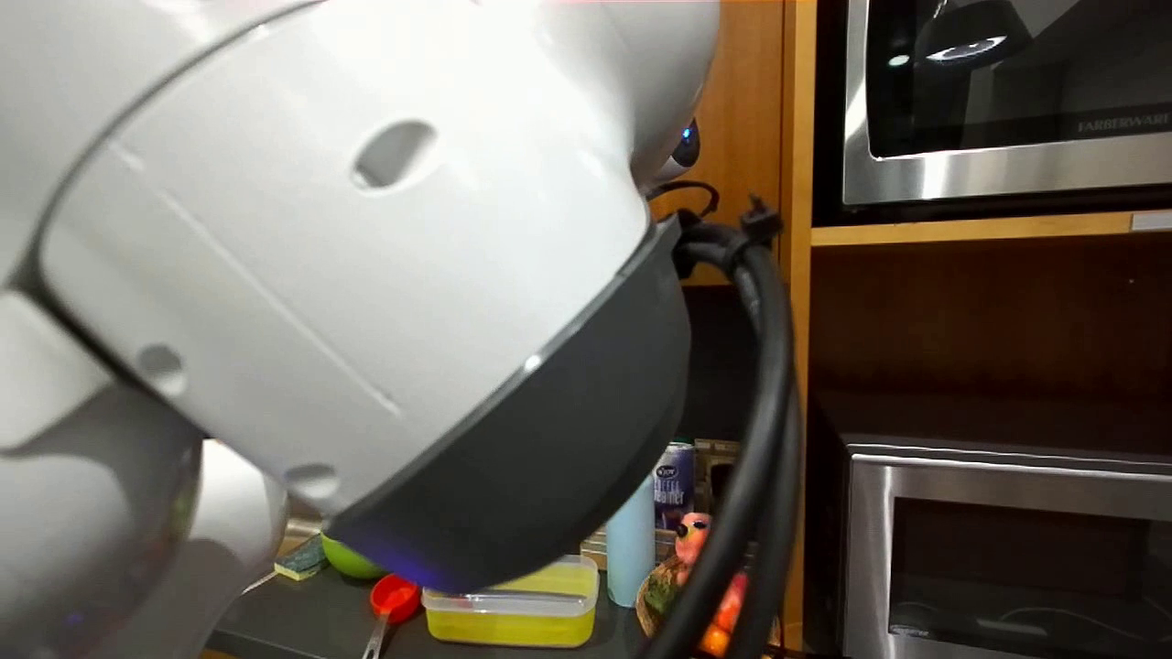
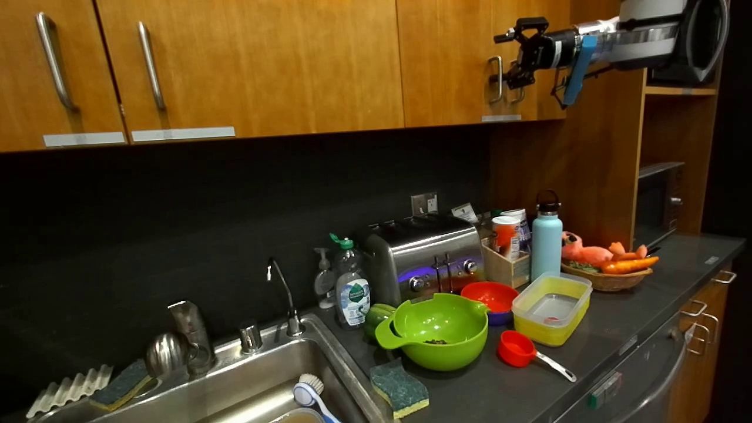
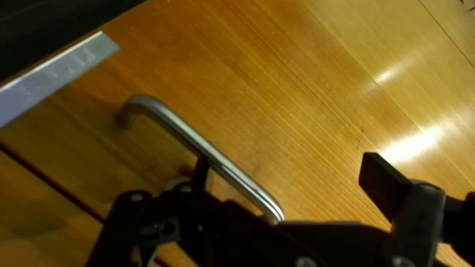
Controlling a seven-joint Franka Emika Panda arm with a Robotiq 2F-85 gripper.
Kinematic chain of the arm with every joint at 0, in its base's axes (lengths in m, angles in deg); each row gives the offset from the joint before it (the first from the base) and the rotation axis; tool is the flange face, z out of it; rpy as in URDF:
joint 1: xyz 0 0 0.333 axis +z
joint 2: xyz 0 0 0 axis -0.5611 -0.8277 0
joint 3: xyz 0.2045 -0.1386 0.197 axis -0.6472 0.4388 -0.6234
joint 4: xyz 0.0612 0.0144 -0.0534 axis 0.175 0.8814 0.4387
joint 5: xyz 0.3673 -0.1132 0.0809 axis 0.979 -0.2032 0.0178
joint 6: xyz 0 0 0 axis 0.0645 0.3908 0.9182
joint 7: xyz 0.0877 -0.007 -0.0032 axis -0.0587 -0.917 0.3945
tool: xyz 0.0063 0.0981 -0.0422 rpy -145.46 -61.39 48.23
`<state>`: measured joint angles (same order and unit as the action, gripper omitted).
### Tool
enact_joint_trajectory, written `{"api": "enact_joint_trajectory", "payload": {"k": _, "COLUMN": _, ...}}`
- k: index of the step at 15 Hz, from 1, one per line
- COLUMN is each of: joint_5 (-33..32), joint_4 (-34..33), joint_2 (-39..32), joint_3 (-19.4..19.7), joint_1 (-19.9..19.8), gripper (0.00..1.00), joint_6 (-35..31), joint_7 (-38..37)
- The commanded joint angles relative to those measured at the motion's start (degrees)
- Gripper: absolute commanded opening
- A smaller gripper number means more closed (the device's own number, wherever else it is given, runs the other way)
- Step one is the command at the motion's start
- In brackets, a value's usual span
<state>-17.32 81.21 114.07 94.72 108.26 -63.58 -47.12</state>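
In the wrist view, we see a label strip left of the cabinet handle on the door. One fingertip sits at the handle's left side; whether they touch, we cannot tell. Right of the handle, well apart, stands the other finger: our hand is spread wide, gripping nothing. We should set both fingers parallel to the handle, clear of the door.

Hand beside cabinet handle
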Motion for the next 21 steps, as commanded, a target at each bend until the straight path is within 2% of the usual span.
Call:
{"api": "enact_joint_trajectory", "payload": {"k": 1, "joint_5": 0.78, "joint_4": 1.62, "joint_2": 2.19, "joint_3": -1.85, "joint_1": 3.18, "gripper": 1.0, "joint_6": -2.42, "joint_7": -0.49}}
{"api": "enact_joint_trajectory", "payload": {"k": 5, "joint_5": 0.87, "joint_4": 4.43, "joint_2": 3.74, "joint_3": -3.09, "joint_1": 2.19, "gripper": 1.0, "joint_6": -4.78, "joint_7": -1.17}}
{"api": "enact_joint_trajectory", "payload": {"k": 6, "joint_5": 0.7, "joint_4": 5.17, "joint_2": 4.09, "joint_3": -3.16, "joint_1": 1.93, "gripper": 0.84, "joint_6": -5.61, "joint_7": -1.31}}
{"api": "enact_joint_trajectory", "payload": {"k": 7, "joint_5": 0.45, "joint_4": 5.6, "joint_2": 4.4, "joint_3": -3.18, "joint_1": 1.92, "gripper": 0.74, "joint_6": -6.4, "joint_7": -1.35}}
{"api": "enact_joint_trajectory", "payload": {"k": 9, "joint_5": -0.09, "joint_4": 6.38, "joint_2": 4.89, "joint_3": -3.11, "joint_1": 1.79, "gripper": 0.68, "joint_6": -7.57, "joint_7": -1.58}}
{"api": "enact_joint_trajectory", "payload": {"k": 14, "joint_5": -1.5, "joint_4": 8.43, "joint_2": 6.33, "joint_3": -2.74, "joint_1": 1.45, "gripper": 0.45, "joint_6": -10.56, "joint_7": -2.19}}
{"api": "enact_joint_trajectory", "payload": {"k": 20, "joint_5": -7.33, "joint_4": 8.99, "joint_2": 3.0, "joint_3": -3.0, "joint_1": -3.34, "gripper": 0.13, "joint_6": -5.33, "joint_7": -4.84}}
{"api": "enact_joint_trajectory", "payload": {"k": 21, "joint_5": -8.17, "joint_4": 8.86, "joint_2": 2.54, "joint_3": -3.35, "joint_1": -3.99, "gripper": 0.12, "joint_6": -4.42, "joint_7": -5.22}}
